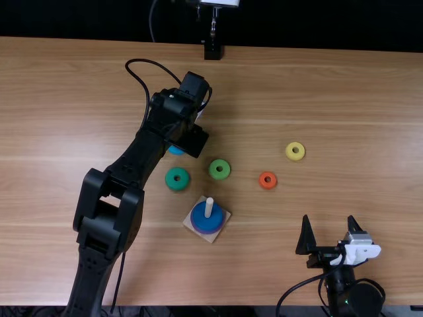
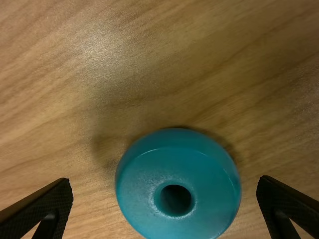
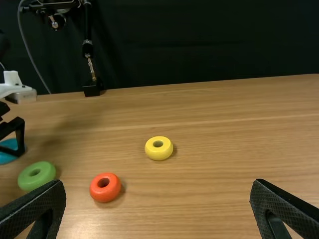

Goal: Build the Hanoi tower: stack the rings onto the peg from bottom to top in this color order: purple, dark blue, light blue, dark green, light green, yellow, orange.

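Note:
The left gripper [image 1: 192, 142] hangs over the light blue ring [image 1: 176, 150]. In the left wrist view the open left gripper [image 2: 167, 206] has its fingers apart on both sides of the light blue ring [image 2: 178, 186], not touching it. The peg [image 1: 209, 208] on its square wooden base carries the dark blue ring [image 1: 207, 220] above the purple ring [image 1: 207, 232]. Loose on the table lie the dark green ring [image 1: 177, 178], light green ring [image 1: 219, 169], orange ring [image 1: 268, 180] and yellow ring [image 1: 295, 151]. The right gripper [image 1: 330, 231], also [image 3: 158, 206] in its wrist view, stands open and holds nothing.
A black stand [image 1: 213, 51] stands at the far edge of the wooden table [image 1: 357, 132]. The left arm stretches over the table's left part, its cable looping beside it. A cable curves by the right arm at the near edge.

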Robot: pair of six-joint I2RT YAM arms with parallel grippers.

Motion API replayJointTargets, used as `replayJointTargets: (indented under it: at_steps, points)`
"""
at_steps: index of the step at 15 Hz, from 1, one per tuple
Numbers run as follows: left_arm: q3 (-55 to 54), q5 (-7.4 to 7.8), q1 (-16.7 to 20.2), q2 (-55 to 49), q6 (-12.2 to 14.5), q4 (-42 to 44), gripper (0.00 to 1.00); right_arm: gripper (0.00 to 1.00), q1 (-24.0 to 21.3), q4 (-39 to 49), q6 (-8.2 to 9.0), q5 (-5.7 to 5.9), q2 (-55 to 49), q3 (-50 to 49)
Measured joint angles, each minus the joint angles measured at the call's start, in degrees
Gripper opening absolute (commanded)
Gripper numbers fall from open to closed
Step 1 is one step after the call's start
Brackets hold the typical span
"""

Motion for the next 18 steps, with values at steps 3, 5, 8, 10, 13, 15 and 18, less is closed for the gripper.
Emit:
replayJointTargets:
  at_steps: [3,5,8,10,13,15,18]
  points:
    - [0.0,0.0,0.0,0.0,0.0,0.0,1.0,1.0,0.0,0.0,0.0,0.0,0.0,0.0]
    - [0.0,0.0,0.0,0.0,0.0,0.0,1.0,1.0,0.0,0.0,-0.02,0.0,0.0,0.0]
    - [0.0,0.02,0.0,0.0,0.0,0.0,1.0,1.0,0.0,0.0,0.04,0.0,0.0,0.0]
    - [0.0,0.02,0.0,0.1,0.0,0.0,1.0,1.0,0.0,0.0,-0.02,-0.02,0.0,0.0]
    - [0.0,0.02,0.0,0.2,0.0,0.0,1.0,1.0,0.0,0.0,0.0,0.0,0.0,0.0]
    - [0.0,0.0,0.0,0.6,0.0,0.0,1.0,1.0,0.0,0.0,0.0,0.0,0.0,0.0]
    - [0.0,0.0,0.0,0.9,0.0,0.0,1.0,1.0,0.0,0.0,0.02,0.0,0.0,0.0]
